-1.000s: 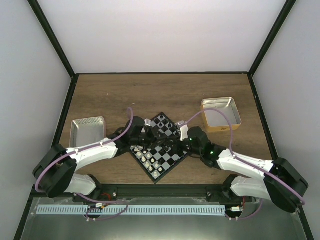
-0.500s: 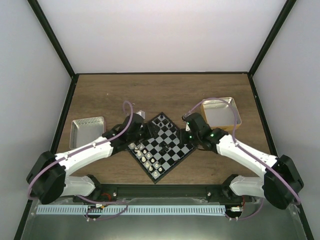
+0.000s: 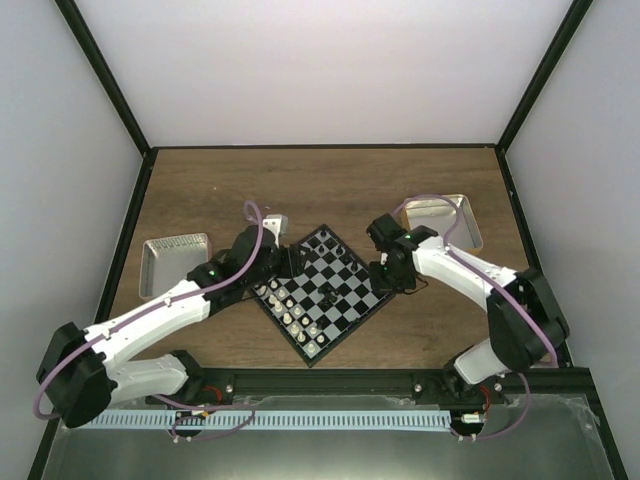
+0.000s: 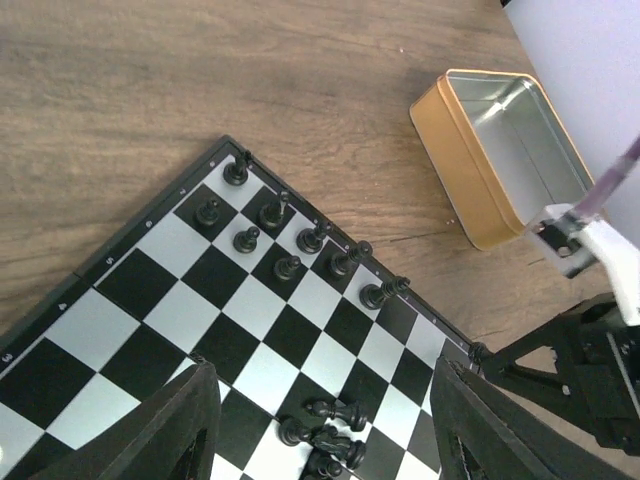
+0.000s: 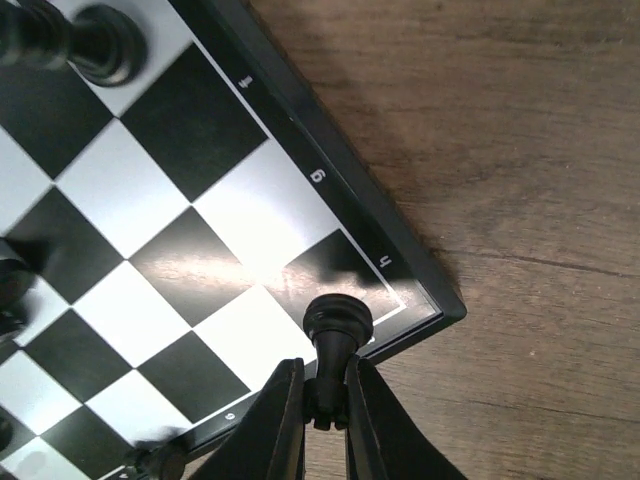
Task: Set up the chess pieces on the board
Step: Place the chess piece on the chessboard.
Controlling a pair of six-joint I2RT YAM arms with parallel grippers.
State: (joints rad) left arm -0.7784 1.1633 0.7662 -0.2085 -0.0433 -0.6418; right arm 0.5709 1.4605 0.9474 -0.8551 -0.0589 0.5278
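On the near-left side of the board [image 3: 335, 287], the white pieces [image 3: 296, 316] stood in two rows, which suggested that side was largely set. Past them, the left gripper [image 4: 322, 400] hung over the left edge of the board with its fingers spread wide and nothing between them, probably so it could drop onto a piece. Several black pieces [image 4: 328, 438] lay toppled near it, and I judged these the likely next pick.

At the board's right corner, the right gripper [image 5: 325, 385] was pinched narrowly on the head of a black pawn [image 5: 338, 322]. It held the pawn upright over the corner square, and the high grip left the base free. Whether the pawn touched the square could not be told.

Farther off, the other black pieces [image 4: 290, 240] stood along the far edge. Beyond the board sat a gold tin [image 3: 441, 227] on the right and a silver tray [image 3: 175, 262] on the left, both clear of the squares.
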